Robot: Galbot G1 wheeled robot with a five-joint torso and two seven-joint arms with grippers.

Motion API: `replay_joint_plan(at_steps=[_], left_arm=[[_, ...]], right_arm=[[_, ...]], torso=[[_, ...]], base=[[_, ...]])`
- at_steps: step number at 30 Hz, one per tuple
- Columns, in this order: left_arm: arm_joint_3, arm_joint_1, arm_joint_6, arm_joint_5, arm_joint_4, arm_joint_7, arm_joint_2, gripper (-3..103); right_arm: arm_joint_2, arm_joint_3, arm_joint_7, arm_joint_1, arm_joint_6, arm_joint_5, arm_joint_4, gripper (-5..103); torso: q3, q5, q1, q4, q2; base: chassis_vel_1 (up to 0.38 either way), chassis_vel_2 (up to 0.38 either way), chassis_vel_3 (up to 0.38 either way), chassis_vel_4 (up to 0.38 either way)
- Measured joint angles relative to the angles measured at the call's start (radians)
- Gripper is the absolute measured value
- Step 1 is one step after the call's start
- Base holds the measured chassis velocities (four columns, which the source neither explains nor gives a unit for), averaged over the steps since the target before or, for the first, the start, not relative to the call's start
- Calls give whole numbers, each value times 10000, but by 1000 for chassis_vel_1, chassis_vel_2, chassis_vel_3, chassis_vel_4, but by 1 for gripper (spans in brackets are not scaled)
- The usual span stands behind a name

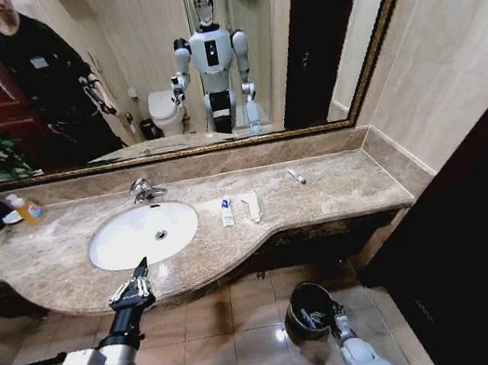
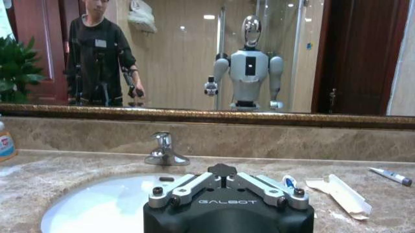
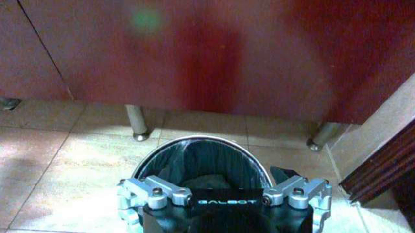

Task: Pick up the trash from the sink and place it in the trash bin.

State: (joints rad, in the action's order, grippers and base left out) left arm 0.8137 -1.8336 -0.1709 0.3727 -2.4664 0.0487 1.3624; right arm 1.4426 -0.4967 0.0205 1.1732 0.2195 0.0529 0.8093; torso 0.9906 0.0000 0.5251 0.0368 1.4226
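my right gripper (image 3: 224, 213) hung open over the trash bin (image 3: 202, 158). the white packet (image 1: 251, 206) lay with its long axis toward 12 o'clock; the left gripper (image 1: 130, 288) was shut.

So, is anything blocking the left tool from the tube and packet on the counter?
Nothing visible. The left tool hovers at the basin's front edge; the tube and packet lie on open marble beside it.

Marble counter (image 1: 321, 192) carries tube (image 1: 227, 212), packet (image 1: 251, 206), stick (image 1: 296, 176).
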Motion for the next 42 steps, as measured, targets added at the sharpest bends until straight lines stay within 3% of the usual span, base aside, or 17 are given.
replay_joint_plan(at_steps=[9, 26, 31, 37, 42], left_arm=[[0, 0, 0, 0, 0, 0, 0, 0], [0, 0, 0, 0, 0, 0, 0, 0], [0, 0, 0, 0, 0, 0, 0, 0], [0, 0, 0, 0, 0, 0, 0, 0], [0, 0, 0, 0, 0, 0, 0, 0]], right_arm=[[-215, 2, 0, 837, -343, 270, 1646, 100], [-1292, -303, -714, 3423, -1489, 1392, 8806, 100], [-1482, -418, -971, 3707, -1757, 1506, 10073, 100], [-1845, -490, -1401, 3433, -2839, 2086, 11977, 100], [-2126, -418, -1455, 2828, -3492, 2423, 12303, 100]], torso=[[0, 0, 0, 0, 0], [0, 0, 0, 0, 0], [0, 1, 0, -1, 0], [0, 0, 0, -1, 0], [0, 0, 0, 0, 0]], base=[[0, 0, 0, 0], [0, 0, 0, 0], [0, 0, 0, 0], [0, 0, 0, 0], [0, 0, 0, 0]])
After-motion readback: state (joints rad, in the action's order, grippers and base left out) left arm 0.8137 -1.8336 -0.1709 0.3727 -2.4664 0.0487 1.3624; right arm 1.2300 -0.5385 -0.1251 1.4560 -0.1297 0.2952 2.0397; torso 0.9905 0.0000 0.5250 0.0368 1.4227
